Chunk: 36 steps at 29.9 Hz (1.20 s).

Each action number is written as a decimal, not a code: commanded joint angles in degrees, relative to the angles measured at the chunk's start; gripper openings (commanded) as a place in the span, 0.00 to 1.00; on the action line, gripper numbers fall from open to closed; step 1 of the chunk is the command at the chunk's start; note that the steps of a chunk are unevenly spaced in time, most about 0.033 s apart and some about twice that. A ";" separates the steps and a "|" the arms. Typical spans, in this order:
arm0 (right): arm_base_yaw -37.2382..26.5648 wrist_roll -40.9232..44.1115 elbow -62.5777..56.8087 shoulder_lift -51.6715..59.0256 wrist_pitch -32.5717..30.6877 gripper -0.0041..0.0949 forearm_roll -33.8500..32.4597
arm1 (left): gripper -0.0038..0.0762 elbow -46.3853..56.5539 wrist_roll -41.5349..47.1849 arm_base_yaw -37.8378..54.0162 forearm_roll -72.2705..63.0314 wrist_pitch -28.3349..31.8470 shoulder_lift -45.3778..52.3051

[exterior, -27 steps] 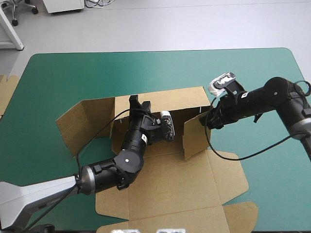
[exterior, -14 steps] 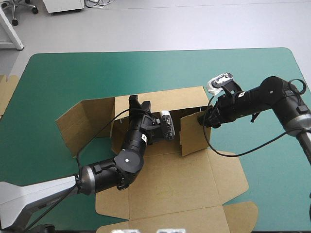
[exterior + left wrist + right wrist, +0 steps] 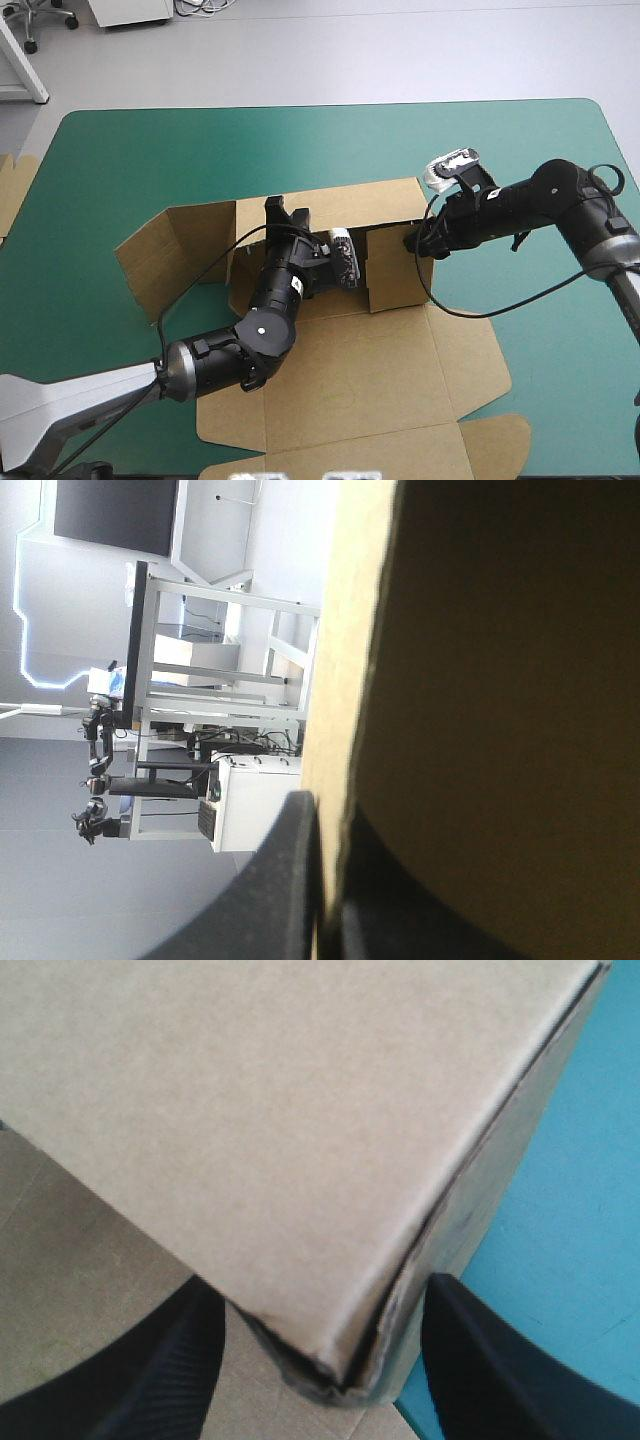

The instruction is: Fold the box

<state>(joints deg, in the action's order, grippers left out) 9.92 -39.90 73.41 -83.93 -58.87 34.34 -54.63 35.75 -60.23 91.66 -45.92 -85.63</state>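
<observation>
The box (image 3: 350, 370) lies partly raised at the middle of the table (image 3: 150, 160). The left gripper (image 3: 285, 212) is clamped on the back wall (image 3: 345, 205), apparently to steady it upright. The right gripper (image 3: 412, 243), fingers spread, straddles the side flap (image 3: 395, 272) at its corner, probably to swing it inward.

Left arm (image 3: 210, 365) black, white-dotted, grey-based; right hand (image 3: 320, 1282) black, broad-finned.

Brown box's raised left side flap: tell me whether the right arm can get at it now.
Probably not directly: the left arm, holding the brown cardboard box's rear wall, lies between, and the right end effector straddles the right flap's corner.
</observation>
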 commanded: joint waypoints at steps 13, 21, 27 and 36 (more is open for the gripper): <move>-0.08 -0.14 -4.13 1.67 10.05 0.53 1.61 | 0.03 -1.42 2.00 -0.51 2.89 -1.23 1.97; 0.53 0.97 -4.13 1.67 11.33 0.48 2.89 | 0.03 -1.42 2.00 -0.51 4.44 -1.23 1.97; 5.34 7.02 -4.13 1.67 11.75 0.38 -4.87 | 0.04 -1.42 2.13 -0.51 4.67 -1.23 1.97; 6.72 14.51 -4.13 1.67 12.53 0.23 -9.47 | 0.03 -1.42 2.13 -0.51 4.67 -1.23 1.97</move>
<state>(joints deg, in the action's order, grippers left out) 16.30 -26.63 67.98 -84.03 -46.18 23.34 -54.52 36.23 -60.23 92.79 -45.99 -85.63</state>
